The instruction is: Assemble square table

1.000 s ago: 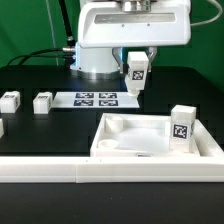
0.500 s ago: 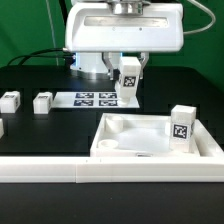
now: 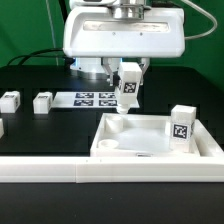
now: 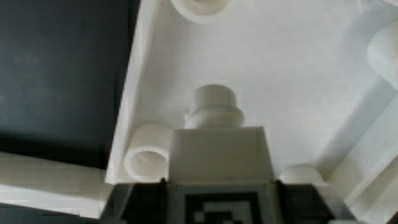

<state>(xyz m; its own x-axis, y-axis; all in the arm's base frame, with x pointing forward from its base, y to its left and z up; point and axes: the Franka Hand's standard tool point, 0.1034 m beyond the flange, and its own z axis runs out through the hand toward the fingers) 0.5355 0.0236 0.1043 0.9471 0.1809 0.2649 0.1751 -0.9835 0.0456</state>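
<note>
The gripper [image 3: 128, 73] is pinching the held leg [image 3: 129, 88] between its two fingers. This leg hangs upright with its tag facing the exterior camera, just above the table top [image 3: 150, 150], over its far corner on the exterior view's left. In the wrist view the round peg of the held leg [image 4: 205, 150] points down at the table top's inner floor, beside a corner socket [image 4: 148, 158]. A standing leg [image 3: 181, 125] is upright in the table top's near corner on the exterior view's right. The loose legs [image 3: 42, 101] and the marker board [image 3: 97, 98] lie on the black table beyond the table top — the legs well apart from it.
</note>
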